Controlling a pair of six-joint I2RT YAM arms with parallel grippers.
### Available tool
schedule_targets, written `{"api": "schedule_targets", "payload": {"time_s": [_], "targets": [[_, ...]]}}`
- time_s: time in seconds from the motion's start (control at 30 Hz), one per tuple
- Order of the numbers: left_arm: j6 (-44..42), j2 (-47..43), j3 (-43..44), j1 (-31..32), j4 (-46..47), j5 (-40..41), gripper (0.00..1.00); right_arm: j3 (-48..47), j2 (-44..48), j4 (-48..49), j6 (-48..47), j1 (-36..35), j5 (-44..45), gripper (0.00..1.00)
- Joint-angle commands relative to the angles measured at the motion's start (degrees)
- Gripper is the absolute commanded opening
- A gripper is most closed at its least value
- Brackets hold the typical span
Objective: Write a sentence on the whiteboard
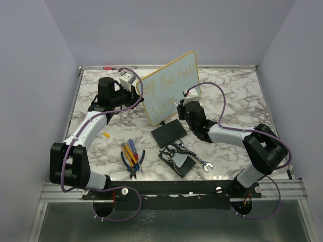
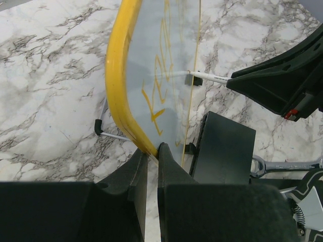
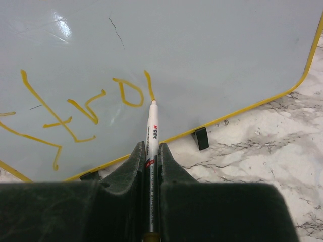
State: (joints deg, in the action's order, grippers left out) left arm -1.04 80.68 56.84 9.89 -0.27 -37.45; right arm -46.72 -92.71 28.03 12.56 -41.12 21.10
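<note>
The whiteboard stands tilted on the marble table, white with a yellow frame and small black feet. Yellowish-orange handwriting, the sentence, runs in two lines on it; the lower line reads "stro" plus one more stroke. My left gripper is shut on the board's yellow frame at its left corner. My right gripper is shut on a white marker. The marker's tip touches the board at the end of the last stroke. The marker also shows in the left wrist view.
A flat black pad lies in front of the board. A wrench and a black holder lie near the front. Screwdrivers and pliers lie front left. A red marker lies at the back edge.
</note>
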Motion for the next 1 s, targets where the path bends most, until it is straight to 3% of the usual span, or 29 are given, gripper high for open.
{"api": "schedule_targets", "payload": {"time_s": [0.0,0.97], "targets": [[-2.3,1.1,-2.0,1.5,-6.8,-1.0,0.0,0.6,-1.0,-1.0,0.7,0.3,-1.1,0.01],[-2.3,1.0,-2.0,1.5,-6.8,-0.9,0.0,-3.8,1.6,2.4,-5.8,0.3,1.0,0.01]]}}
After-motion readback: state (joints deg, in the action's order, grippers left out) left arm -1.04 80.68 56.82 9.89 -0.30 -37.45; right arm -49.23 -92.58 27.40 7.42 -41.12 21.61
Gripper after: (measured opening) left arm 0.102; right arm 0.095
